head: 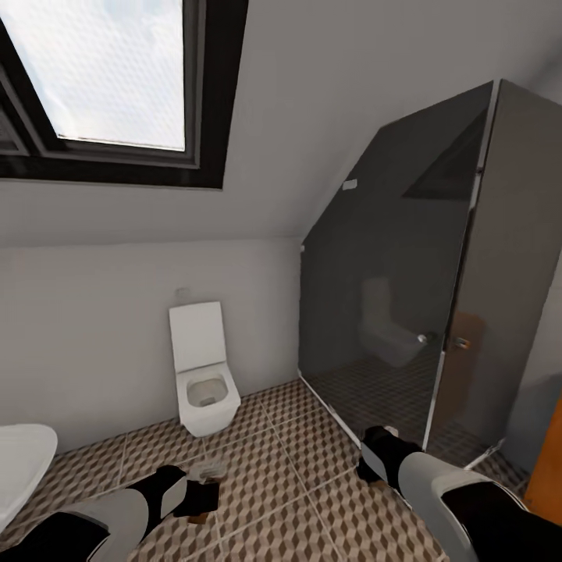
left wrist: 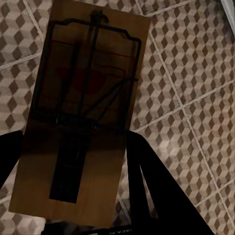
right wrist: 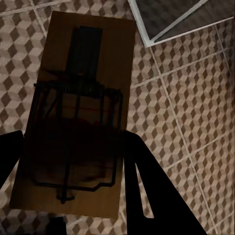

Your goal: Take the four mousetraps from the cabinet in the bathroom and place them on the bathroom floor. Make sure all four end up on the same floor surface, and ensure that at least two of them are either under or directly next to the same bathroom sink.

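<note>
My left gripper point(left wrist: 73, 147) is shut on a mousetrap point(left wrist: 83, 98), a brown wooden board with a dark metal spring, held above the cube-patterned bathroom floor point(left wrist: 186, 88). My right gripper point(right wrist: 71, 142) is shut on a second mousetrap point(right wrist: 81, 98), also over the tiles. In the head view the left gripper point(head: 204, 499) hangs low at the lower left with a brown edge of its mousetrap point(head: 198, 516) showing. The right gripper point(head: 373, 459) is at the lower right, near the shower's corner. The sink and the other mousetraps are out of view.
A white wall-hung toilet point(head: 204, 375) stands ahead against the wall. A dark glass shower enclosure point(head: 406, 297) fills the right. A white rounded rim point(head: 19, 468) shows at the lower left, an orange-brown wooden edge point(head: 549, 476) at the far right. Patterned floor point(head: 297, 468) lies between the arms.
</note>
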`<state>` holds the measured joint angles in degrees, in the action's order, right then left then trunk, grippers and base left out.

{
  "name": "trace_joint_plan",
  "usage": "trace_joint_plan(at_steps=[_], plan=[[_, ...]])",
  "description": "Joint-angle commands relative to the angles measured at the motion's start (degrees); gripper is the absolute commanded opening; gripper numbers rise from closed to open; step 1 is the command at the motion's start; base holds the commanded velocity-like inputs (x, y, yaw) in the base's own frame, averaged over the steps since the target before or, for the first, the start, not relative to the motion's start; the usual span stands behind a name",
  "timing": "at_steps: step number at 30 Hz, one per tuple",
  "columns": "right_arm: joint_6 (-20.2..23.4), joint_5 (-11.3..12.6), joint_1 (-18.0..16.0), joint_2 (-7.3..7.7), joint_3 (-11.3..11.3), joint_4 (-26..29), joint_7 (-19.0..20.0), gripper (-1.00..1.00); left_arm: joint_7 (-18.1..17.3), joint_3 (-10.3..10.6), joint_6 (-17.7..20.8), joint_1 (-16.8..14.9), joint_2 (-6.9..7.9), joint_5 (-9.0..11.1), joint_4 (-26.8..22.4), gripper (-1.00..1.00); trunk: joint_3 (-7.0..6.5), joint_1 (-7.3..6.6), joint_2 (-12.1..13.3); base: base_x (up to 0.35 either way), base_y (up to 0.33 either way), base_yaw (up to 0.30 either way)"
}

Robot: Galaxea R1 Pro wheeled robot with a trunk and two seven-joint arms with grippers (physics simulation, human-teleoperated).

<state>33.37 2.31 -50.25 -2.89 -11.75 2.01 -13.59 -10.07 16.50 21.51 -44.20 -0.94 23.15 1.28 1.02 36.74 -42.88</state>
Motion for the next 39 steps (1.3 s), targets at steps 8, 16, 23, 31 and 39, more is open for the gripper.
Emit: trace_joint_plan(at_steps=[8, 16, 23, 31, 39], plan=[[0.3, 0.5, 0.1, -0.09, -2.3, 0.1, -0.1, -1.00, -0.2, 0.5, 0.0, -0.1, -0.02, 0.3, 0.1, -1.00, 0.11, 0.02, -0.1, 0.000, 0.000, 0.291], [0.3, 0.5, 0.1, -0.10, -2.4, 0.1, -0.1, -1.00, -0.2, 0.5, 0.0, -0.1, -0.04, 0.3, 0.1, -1.00, 0.15, 0.02, -0.1, 0.000, 0.000, 0.291], [0.2, 0.5, 0.1, -0.10, -2.4, 0.1, -0.1, -1.00, -0.2, 0.5, 0.0, -0.1, -0.10, 0.3, 0.1, -1.00, 0.29, 0.02, -0.1, 0.000, -0.051, 0.291], [-0.6, 0.5, 0.1, -0.10, -2.4, 0.1, 0.0, -1.00, -0.2, 0.5, 0.0, -0.1, -0.12, 0.3, 0.1, -1.00, 0.48, 0.02, -0.1, 0.000, -0.216, 0.291], [-4.0, 0.7, 0.2, -0.10, -2.3, 0.0, 1.8, -1.00, -0.2, 0.5, 0.0, -0.1, -0.20, 0.3, 0.1, -1.00, 0.66, 0.02, -0.1, 0.000, -0.288, 0.291]])
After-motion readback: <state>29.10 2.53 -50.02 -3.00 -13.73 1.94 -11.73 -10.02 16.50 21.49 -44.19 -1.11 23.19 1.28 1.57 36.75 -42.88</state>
